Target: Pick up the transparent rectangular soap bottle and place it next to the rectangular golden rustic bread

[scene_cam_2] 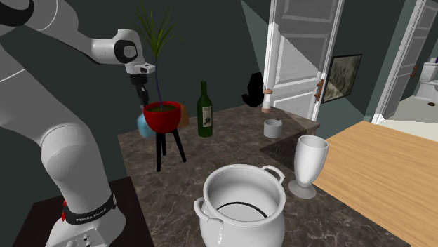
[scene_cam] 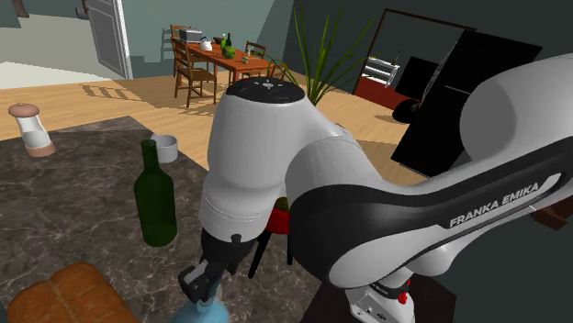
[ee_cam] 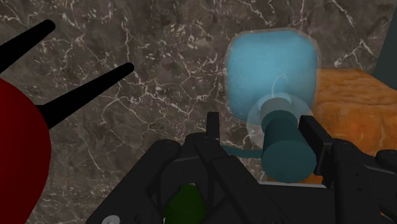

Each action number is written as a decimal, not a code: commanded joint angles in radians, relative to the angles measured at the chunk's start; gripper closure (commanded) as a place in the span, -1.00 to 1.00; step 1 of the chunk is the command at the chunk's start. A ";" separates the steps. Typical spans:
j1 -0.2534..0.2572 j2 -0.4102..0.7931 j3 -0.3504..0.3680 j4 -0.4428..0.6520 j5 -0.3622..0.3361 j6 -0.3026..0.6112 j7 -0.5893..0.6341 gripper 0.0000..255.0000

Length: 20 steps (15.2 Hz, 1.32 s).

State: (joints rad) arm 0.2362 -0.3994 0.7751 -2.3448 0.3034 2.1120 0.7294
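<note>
Where claw [ee_cam: 262, 122] hangs: over blue bottle [ee_cam: 272, 67] cap, spread wide, gripping nothing.
Bottle: upright on tabletop [ee_cam: 159, 51], just beside bread [ee_cam: 350, 102].

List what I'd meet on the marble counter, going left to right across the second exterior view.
From the left: blue soap bottle → red planter on black legs → green wine bottle → small grey cup → white goblet.
</note>
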 commanded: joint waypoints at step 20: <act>0.008 -0.028 -0.021 0.018 0.008 -0.044 -0.010 -1.00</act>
State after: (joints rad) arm 0.2392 -0.4069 0.7722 -2.3458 0.3068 2.1085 0.7282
